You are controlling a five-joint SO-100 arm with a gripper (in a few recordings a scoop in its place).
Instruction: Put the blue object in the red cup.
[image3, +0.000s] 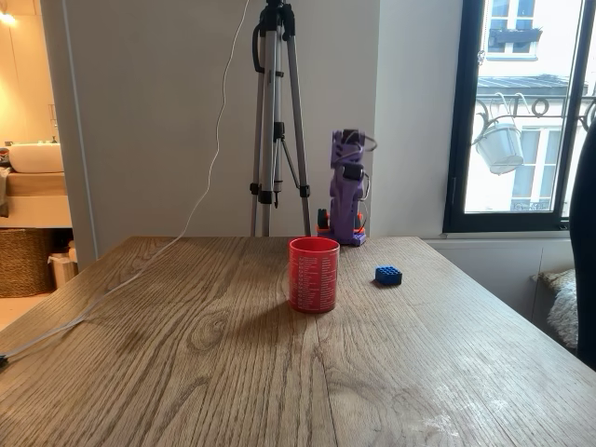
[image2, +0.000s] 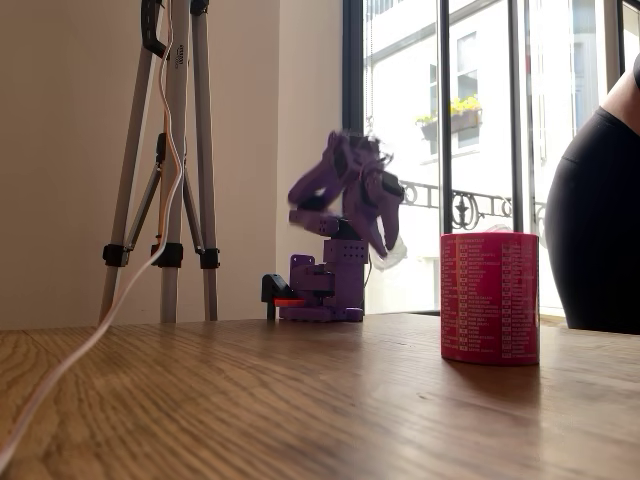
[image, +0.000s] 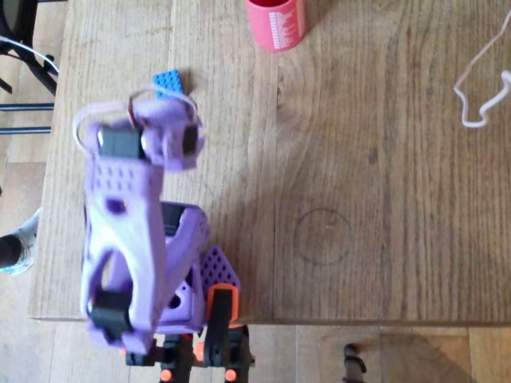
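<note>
Pincer (image: 164, 120) on the purple arm (image: 132, 231) hangs raised, blurred, its opening unreadable; one small blue studded plastic brick (image: 168, 84) lies just beyond it, one red cylindrical plastic cup (image: 275, 24) farther off, bare wooden table (image: 359, 199) between

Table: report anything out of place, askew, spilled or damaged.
Nothing stands out. The red cup stands upright, the blue object lies flat beside it, apart, and a loose white cable trails over the wooden table. No spill or damage shows.

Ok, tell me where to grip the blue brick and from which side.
Grip the blue brick across two opposite flat side walls, coming straight down from above. It lies flat on the table, studs up, low and square, standing apart from the red cup.
</note>
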